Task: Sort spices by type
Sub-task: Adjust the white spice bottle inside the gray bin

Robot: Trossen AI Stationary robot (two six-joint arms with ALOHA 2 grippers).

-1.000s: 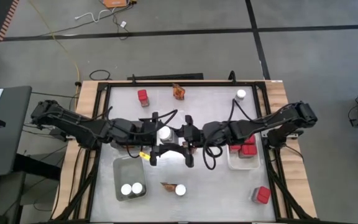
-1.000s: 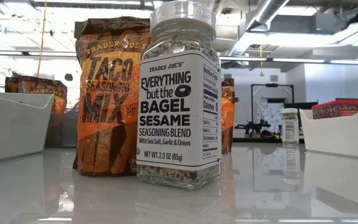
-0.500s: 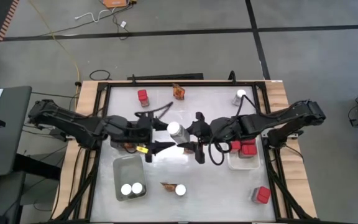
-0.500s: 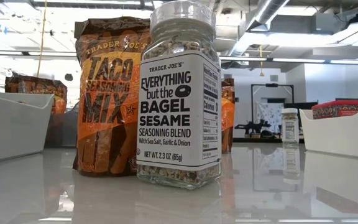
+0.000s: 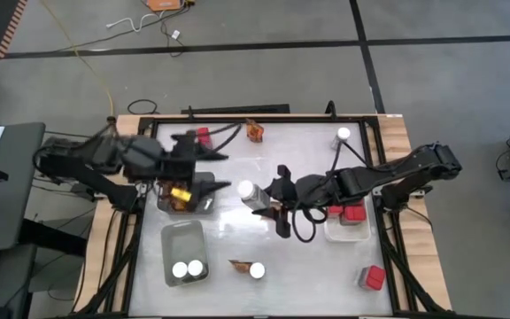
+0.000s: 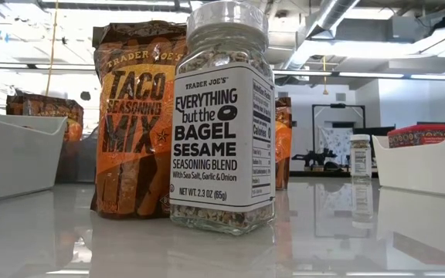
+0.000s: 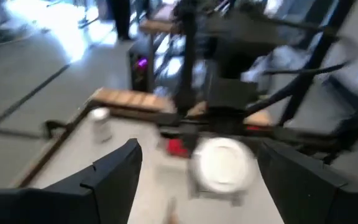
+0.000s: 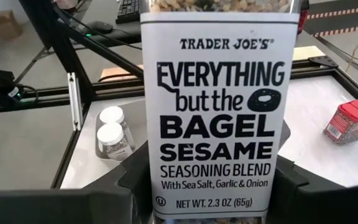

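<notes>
My right gripper [image 5: 266, 200] is over the table's middle, shut on a round spice jar [image 5: 248, 192] with a white lid and a label reading "Everything but the Bagel Sesame" [image 8: 215, 124]. My left gripper [image 5: 214, 171] is open at the table's left. It faces the jar's white lid [image 7: 222, 164] and touches nothing. Another such jar [image 6: 222, 116] stands on its base near the table's near edge, beside an orange-brown taco packet [image 6: 137, 116]. Two jars [image 5: 186, 268] sit in the grey tray [image 5: 172, 236]. Red boxes [image 5: 352, 213] lie in the white tray [image 5: 331, 232]. My right gripper pinches the jar's lower body [image 8: 160, 199] between its two fingers, one finger [image 8: 126, 183] on each side. The fingers come level from the table's right. The jar is tilted, with its lid [image 5: 244, 189] pointing toward the table's left; whether it is lifted clear I cannot tell.
At the far edge are a red box [image 5: 204, 137], an orange packet [image 5: 253, 131] and a jar [image 5: 343, 135]. Another red box [image 5: 374, 277] lies at the near right corner. Packets [image 5: 180, 195] lie below my left gripper. A metal frame [image 5: 237, 113] rims the table.
Both grippers were together at the jar over the table's middle. My left gripper has drawn back toward the table's left edge, leaving the jar in my right gripper. The jar has tipped, so that its lid now points left instead of up.
</notes>
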